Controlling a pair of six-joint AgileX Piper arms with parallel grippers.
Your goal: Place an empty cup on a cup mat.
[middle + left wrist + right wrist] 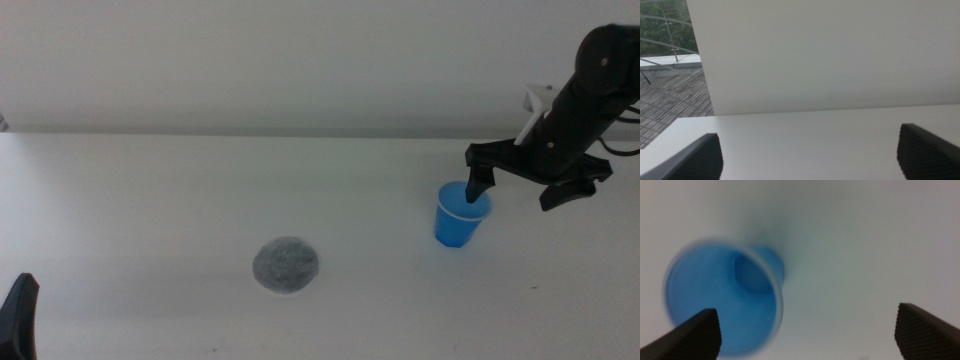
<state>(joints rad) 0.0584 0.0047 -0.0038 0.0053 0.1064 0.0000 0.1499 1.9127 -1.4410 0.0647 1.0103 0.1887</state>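
Middle view: a white table [150, 200] holds the grey cup mat [286, 265] at lower centre and the blue cup [460, 215] upright at right, well apart. Right gripper [520, 190] hangs wide over the cup, one jaw dipping inside its mouth. Left gripper [20, 318] waits at the lower left corner.

Left wrist view: its jaws stand wide over bare table.

Right wrist view: the cup, blurred, fills the left half, one jaw over its mouth.

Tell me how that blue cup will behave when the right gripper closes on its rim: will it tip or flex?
Probably light: the cup looks like thin plastic and the right wrist view shows it empty. It narrows toward the base, so a sideways nudge from the right gripper, open with one jaw over the mouth, could tip it. The thin wall may flex under a firm pinch.
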